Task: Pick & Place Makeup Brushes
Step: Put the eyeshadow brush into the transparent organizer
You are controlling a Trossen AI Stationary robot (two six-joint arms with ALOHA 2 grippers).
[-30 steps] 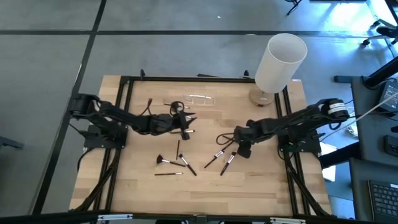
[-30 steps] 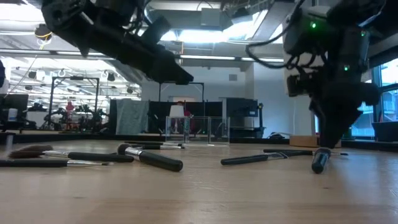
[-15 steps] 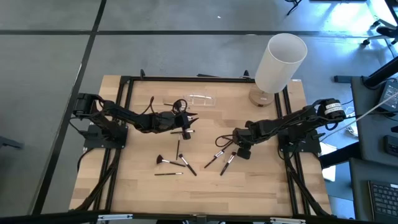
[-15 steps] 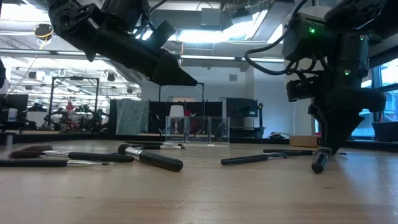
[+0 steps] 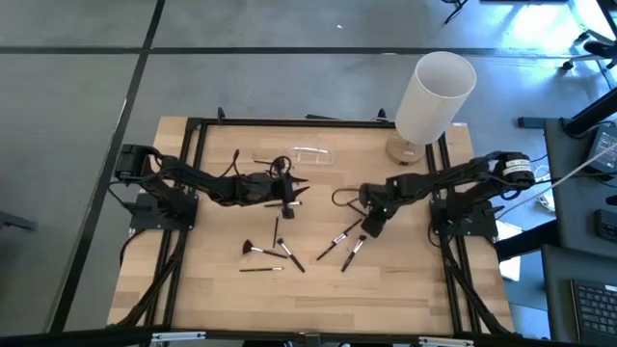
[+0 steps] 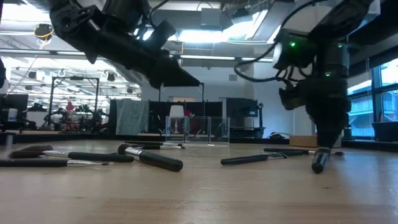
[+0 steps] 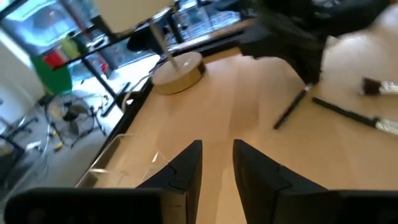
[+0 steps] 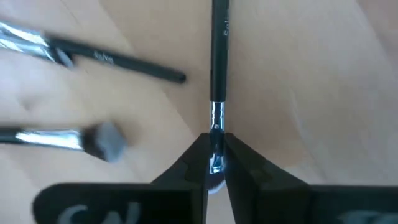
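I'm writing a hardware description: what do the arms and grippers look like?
Both arms are dark, jointed, with black cables looping along them. The left gripper and right gripper each have two dark, wedge-shaped fingers. In the low view a green light glows on the right arm, which has a white-capped base joint.

Brushes clutter centre; table front bare.

wooden table, scattered makeup brushes

An open-plan lab or workshop: exposed ceiling lights, grey concrete floor, a black-framed wooden surface, equipment racks behind.
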